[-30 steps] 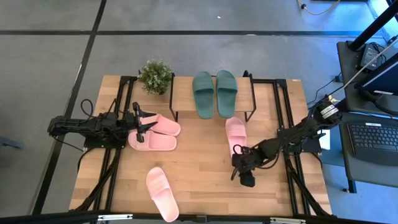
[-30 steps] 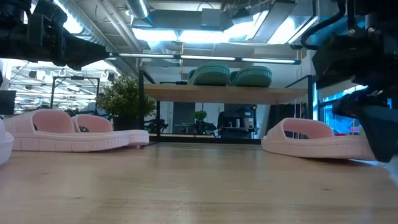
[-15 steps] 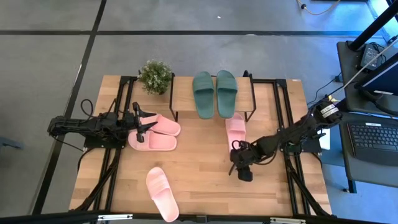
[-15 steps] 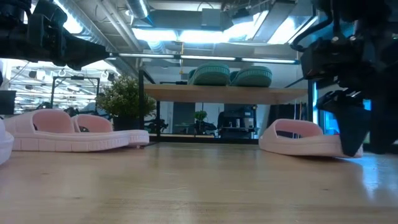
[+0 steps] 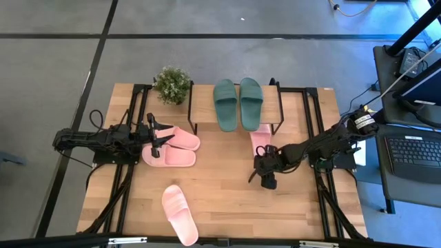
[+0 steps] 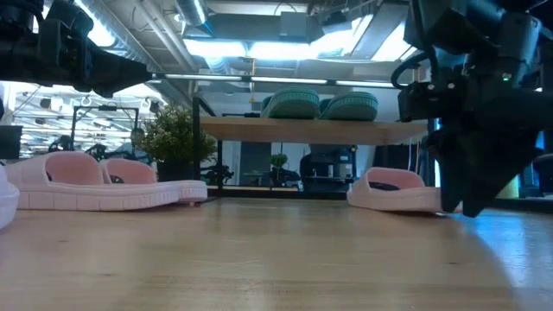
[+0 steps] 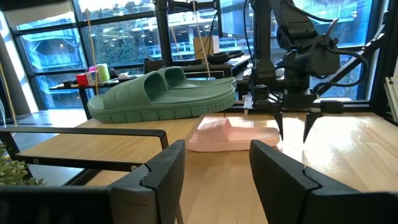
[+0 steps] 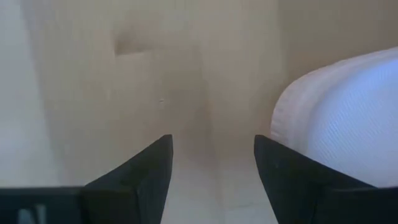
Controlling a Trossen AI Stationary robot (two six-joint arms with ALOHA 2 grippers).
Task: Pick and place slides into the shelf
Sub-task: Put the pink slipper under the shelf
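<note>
Two dark green slides [image 5: 238, 103] lie on the shelf's [image 5: 203, 105] top board at the far edge. One pink slide [image 5: 260, 138] lies flat on the table, its far end under the shelf. My right gripper [image 5: 265, 180] stands open at that slide's near end, pointing steeply down, with bare table between its fingers [image 8: 211, 168]. My left gripper [image 5: 162, 138] is open and level at the table's left, above two pink slides [image 5: 172, 150] that lie side by side. Another pink slide [image 5: 179, 213] lies near the front edge. My right gripper has the outer side of one finger [image 7: 279, 124] against the pink slide's near end [image 7: 270, 134]. The fingers come from above, slanting down. The slide [image 6: 393, 190] rests flat on its sole on the table; nothing is between the fingers.
A small potted plant [image 5: 171, 85] stands on the table's far left, beside the shelf. The shelf's black legs [image 5: 279, 127] stand either side of the pushed slide. Bare wood lies in the table's middle [image 5: 220, 179].
My right gripper has moved toward the table's far edge and a little left, staying open and tipping somewhat. The pink slide before it has slid along the table toward the shelf, and its far end has gone under the top board.
</note>
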